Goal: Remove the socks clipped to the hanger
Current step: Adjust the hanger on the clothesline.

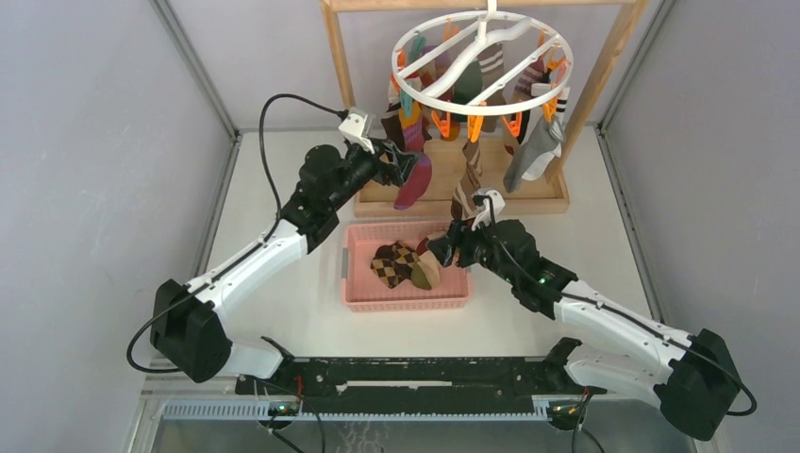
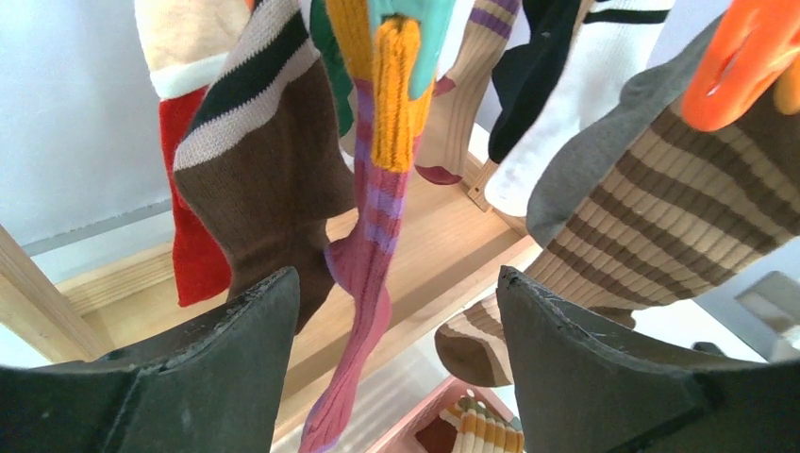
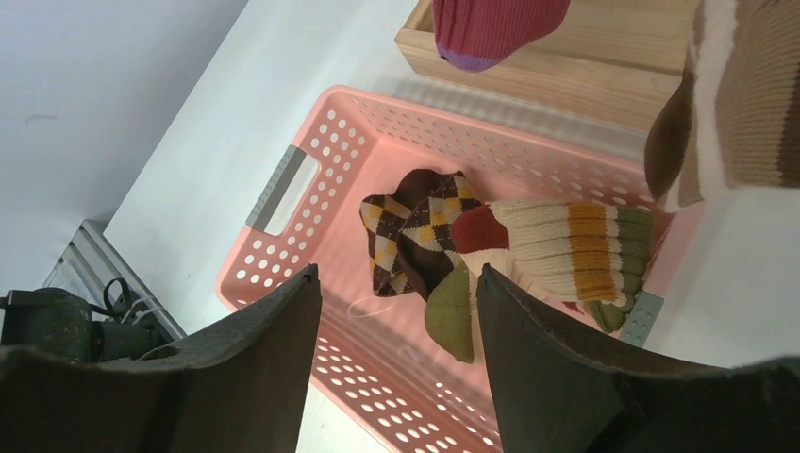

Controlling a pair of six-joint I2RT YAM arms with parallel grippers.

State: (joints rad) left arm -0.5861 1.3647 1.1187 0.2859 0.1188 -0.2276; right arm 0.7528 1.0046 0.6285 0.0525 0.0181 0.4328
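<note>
White table [image 1: 302,316], socks [image 1: 415,179] clipped to hanger [image 1: 469,58] — pink basket [image 1: 406,302] near

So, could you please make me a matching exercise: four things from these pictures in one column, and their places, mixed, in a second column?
1 brown argyle fabric sock
2 long pink-and-purple striped sock
3 round white plastic hanger
4 pink perforated plastic basket

A standing on the white table
B hanging under a teal clip
C lying in the basket
D hung from the wooden frame

Pairs: 1-C, 2-B, 3-D, 4-A.

White arm links [image 1: 255,264], black joints [image 1: 321,184], black cables [image 1: 269,151].
</note>
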